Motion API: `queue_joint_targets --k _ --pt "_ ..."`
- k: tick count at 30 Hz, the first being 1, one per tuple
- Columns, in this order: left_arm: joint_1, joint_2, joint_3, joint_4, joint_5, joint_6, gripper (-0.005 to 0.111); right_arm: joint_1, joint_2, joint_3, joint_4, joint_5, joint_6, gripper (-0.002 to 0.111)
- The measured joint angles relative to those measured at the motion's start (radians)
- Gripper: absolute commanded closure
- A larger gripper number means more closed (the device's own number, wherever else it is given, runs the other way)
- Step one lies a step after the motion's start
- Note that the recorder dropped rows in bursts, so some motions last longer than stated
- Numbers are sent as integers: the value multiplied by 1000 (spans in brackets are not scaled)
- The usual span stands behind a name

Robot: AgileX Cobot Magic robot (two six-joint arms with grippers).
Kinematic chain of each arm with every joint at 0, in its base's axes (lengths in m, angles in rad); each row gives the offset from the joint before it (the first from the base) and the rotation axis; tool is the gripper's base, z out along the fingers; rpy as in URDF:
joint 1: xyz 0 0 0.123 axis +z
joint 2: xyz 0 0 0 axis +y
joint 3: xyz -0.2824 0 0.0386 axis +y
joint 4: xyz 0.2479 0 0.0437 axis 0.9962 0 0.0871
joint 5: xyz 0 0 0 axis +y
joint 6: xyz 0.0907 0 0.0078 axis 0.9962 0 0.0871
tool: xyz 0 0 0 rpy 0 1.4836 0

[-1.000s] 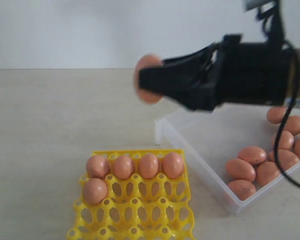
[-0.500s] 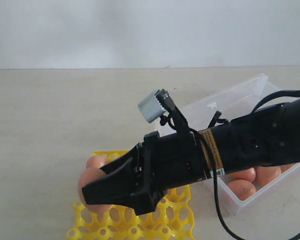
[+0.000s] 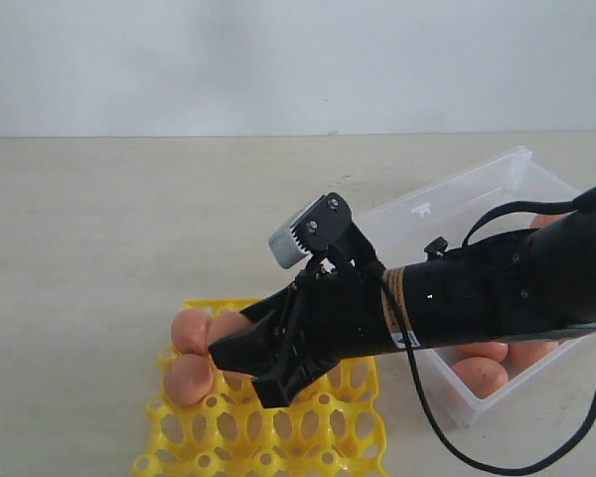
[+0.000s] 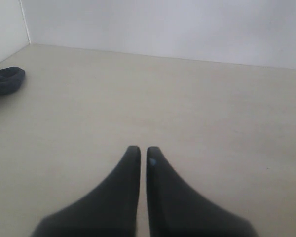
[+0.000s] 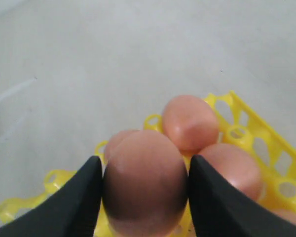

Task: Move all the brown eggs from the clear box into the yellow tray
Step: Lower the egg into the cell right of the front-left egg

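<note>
1. Nearest us in the exterior view, the tray (image 3: pixel 278 437) sits on the table (image 3: pixel 99 248) at about 6 o'clock in the scene.
2. At the tray's 10 o'clock corner we see two eggs (image 3: pixel 192 331). One is in the far row and the other (image 3: pixel 189 380) is seated just in front of it.
3. The right gripper (image 3: pixel 240 370) hangs over the 10 o'clock part of the tray, its arm reaching in from 3 o'clock. Its wrist view shows the jaws clamped on one egg (image 5: pixel 145 180), with a black finger against each side.
4. That egg is low over the tray, close to the seated ones (image 5: pixel 190 123). We cannot tell whether it touches a socket.
5. The box (image 3: pixel 457 194) lies just beside the tray at its 3 o'clock, turned so that its far corner points toward 1 o'clock. More eggs (image 3: pixel 480 376) lie in its near corner, and the arm hides most of them.
6. The left gripper (image 4: pixel 139 150) shows only in its own wrist view. Its two fingers are closed together, with a thin slit between them, above bare table.
7. Farthest back, at 12 o'clock, stands a pale wall (image 3: pixel 298 60).
</note>
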Motion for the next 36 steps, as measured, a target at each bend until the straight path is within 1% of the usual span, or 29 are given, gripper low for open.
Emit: queue_joint_targets --k 3,19,29,36 --pt "0 0 0 0 0 0 103 0 2 0 0 36 -32 108" --pt "0 0 0 0 0 0 103 0 16 -3 24 43 -65 108" --pt "0 0 0 0 0 0 103 38 50 -22 24 78 -50 108" --pt "0 0 0 0 0 0 103 40 79 -22 29 80 -50 108"
